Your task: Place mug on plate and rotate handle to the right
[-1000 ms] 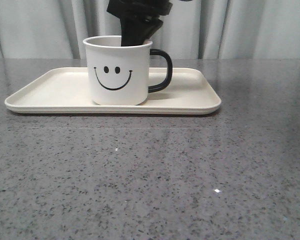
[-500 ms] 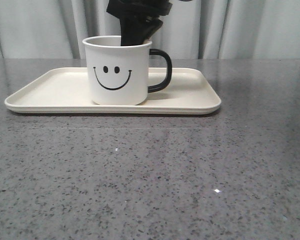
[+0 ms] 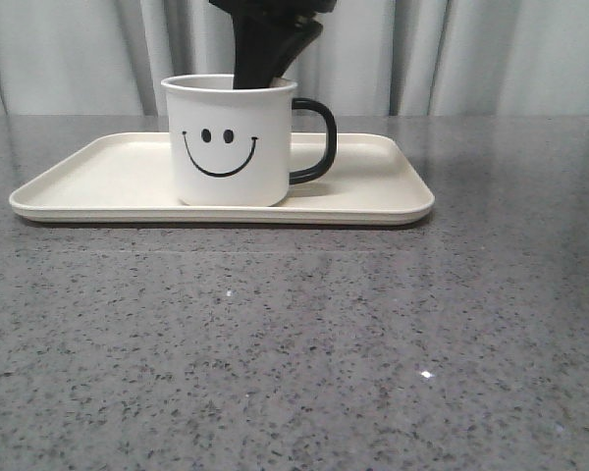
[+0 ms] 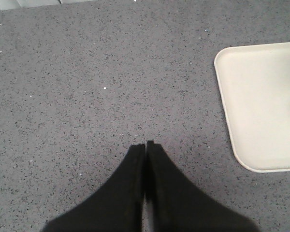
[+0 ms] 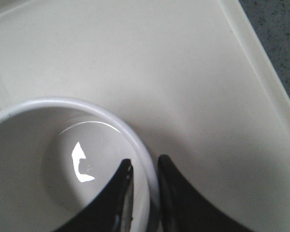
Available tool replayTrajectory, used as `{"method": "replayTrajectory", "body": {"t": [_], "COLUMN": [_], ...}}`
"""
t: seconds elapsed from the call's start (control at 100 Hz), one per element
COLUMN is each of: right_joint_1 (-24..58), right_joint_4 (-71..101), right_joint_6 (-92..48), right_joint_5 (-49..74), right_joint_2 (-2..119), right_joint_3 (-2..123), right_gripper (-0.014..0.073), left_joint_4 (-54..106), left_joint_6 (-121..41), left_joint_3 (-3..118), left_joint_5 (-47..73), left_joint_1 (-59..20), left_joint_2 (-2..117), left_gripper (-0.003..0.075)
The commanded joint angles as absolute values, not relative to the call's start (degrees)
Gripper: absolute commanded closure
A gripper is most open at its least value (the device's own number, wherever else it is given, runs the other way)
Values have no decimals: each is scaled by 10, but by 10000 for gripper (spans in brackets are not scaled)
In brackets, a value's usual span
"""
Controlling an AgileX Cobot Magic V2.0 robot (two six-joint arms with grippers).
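The white smiley mug [image 3: 231, 147] stands upright on the cream plate [image 3: 373, 191], about at its middle. Its black handle [image 3: 319, 137] points right. My right gripper [image 3: 270, 49] comes down from above at the mug's back rim. In the right wrist view its jaws [image 5: 144, 164] straddle the mug's wall [image 5: 140, 145], one finger inside and one outside, slightly parted from it. My left gripper [image 4: 145, 143] is shut and empty over the bare counter, to the side of the plate's corner [image 4: 261, 106].
A speckled grey counter [image 3: 294, 343] spreads in front of the plate. A pale curtain [image 3: 491, 59] hangs behind it. The plate's floor [image 5: 183, 72] lies bare beside the mug.
My right gripper has risen a little while the mug stayed on the plate, shifting only slightly left. The handle still points right.
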State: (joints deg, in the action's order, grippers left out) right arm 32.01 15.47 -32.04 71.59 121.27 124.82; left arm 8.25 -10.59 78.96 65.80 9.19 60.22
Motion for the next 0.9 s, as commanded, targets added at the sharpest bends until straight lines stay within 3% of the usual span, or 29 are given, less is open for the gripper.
{"method": "replayTrajectory", "body": {"t": [0.0, 0.26, 0.65, 0.89], "right_joint_1": [318, 318, 286, 221], "right_joint_4": [165, 167, 170, 183], "right_joint_6": [-326, -326, -284, -263], "right_joint_5": [765, 765, 672, 699], "right_joint_2": [1167, 1148, 1064, 992], "right_joint_3": [1266, 1303, 1317, 1316], "right_gripper": [425, 282, 281, 281], "left_joint_4": [93, 93, 93, 93], "left_joint_6": [-105, -105, -105, -105], "left_joint_3": [803, 803, 803, 803], "left_joint_5": [627, 627, 627, 626], "left_joint_1": [93, 93, 93, 93], "left_joint_2": [596, 596, 596, 596], "left_gripper": [740, 740, 740, 740]}}
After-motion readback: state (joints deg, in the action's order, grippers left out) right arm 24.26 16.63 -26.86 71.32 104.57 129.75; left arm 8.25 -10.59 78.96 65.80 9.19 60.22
